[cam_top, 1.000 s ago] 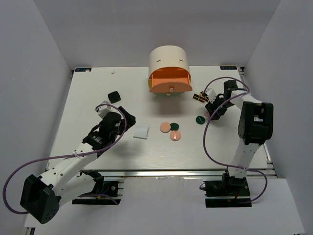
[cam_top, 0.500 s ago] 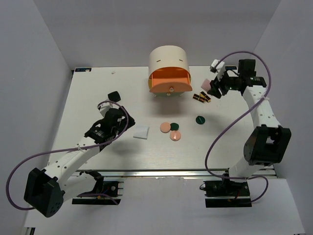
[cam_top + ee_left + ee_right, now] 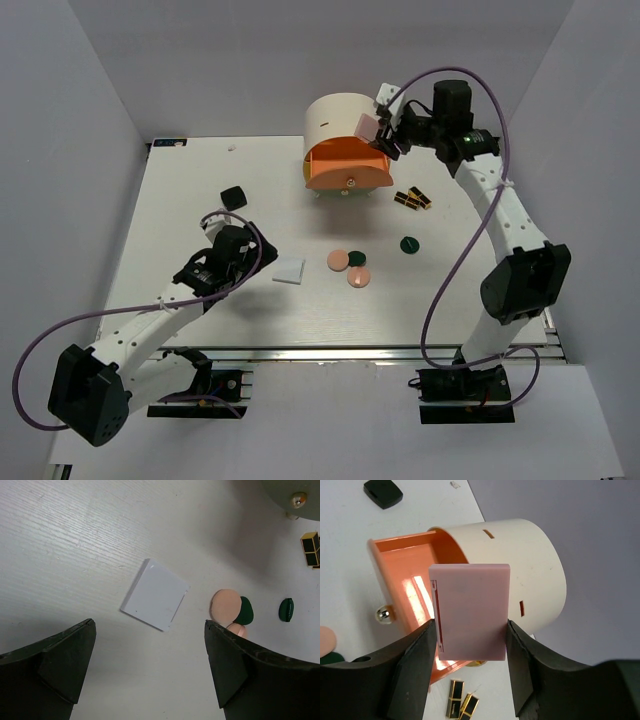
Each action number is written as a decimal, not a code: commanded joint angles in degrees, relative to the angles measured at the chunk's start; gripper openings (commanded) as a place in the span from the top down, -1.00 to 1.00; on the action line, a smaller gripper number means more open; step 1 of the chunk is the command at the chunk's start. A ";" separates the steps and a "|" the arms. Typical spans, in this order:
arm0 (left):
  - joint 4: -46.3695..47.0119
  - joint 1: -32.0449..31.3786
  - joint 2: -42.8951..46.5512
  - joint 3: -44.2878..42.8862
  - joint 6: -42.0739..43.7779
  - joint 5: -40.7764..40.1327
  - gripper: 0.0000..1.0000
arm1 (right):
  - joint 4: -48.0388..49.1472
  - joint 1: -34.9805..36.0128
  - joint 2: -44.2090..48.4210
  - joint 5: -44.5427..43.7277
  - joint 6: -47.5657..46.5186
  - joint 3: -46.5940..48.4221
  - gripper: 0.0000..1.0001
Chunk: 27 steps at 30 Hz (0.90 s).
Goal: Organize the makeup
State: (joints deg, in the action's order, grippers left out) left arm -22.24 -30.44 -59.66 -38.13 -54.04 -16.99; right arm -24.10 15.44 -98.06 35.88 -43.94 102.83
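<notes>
My right gripper [image 3: 385, 135] is shut on a pink square compact [image 3: 470, 611] and holds it above the open orange drawer [image 3: 410, 580] of the cream cabinet [image 3: 345, 122]. My left gripper [image 3: 250, 262] is open and empty, just left of a white square compact [image 3: 289, 270], which also shows in the left wrist view [image 3: 155, 594]. Pink discs [image 3: 339, 261] [image 3: 359, 278] and dark green discs [image 3: 357, 259] [image 3: 408, 244] lie at the table's middle. Black-and-gold lipstick tubes [image 3: 411, 199] lie right of the cabinet. A black compact [image 3: 233, 197] lies at the left.
The cream cylindrical cabinet stands at the back centre with its orange drawer pulled out toward the front. Grey walls close in the table on three sides. The arms' cables loop over the table sides.
My right arm has swung from the table's right side up and left, carrying the pink compact to above the open drawer. My left gripper has shifted slightly toward the white compact.
</notes>
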 commanded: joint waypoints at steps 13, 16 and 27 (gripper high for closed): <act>1.93 0.38 -0.46 0.78 -0.89 2.23 -0.96 | -2.88 4.07 -8.99 -4.24 -6.15 7.83 0.14; 2.37 0.29 -1.34 0.43 -0.71 2.84 -0.96 | -3.41 4.16 -9.17 -4.68 -6.33 7.74 -0.19; 2.21 0.38 -4.14 -0.54 -3.70 3.46 -0.96 | -2.63 4.07 -7.67 -6.78 -6.51 7.39 -0.49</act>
State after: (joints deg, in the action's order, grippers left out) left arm -19.86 -30.44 -62.87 -37.12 -55.92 -13.89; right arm -27.53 19.53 -107.24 29.91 -50.37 108.05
